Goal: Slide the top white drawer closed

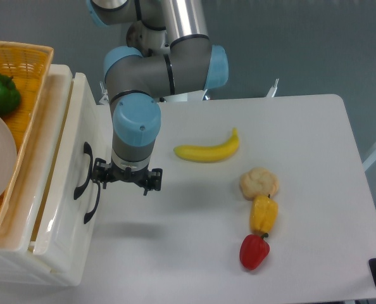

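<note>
Hovering at frame left, my gripper sits just beside the drawer handle; fingers open, grip empty; off-centre pushing could skew and jam it.

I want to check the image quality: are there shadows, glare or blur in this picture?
Camera view: light is soft and even; a faint shadow lies on the table under the gripper; mild sheen on the top white drawer; the banana looks sharp, no blur.

Silver arm, blue caps, black pincer
</note>
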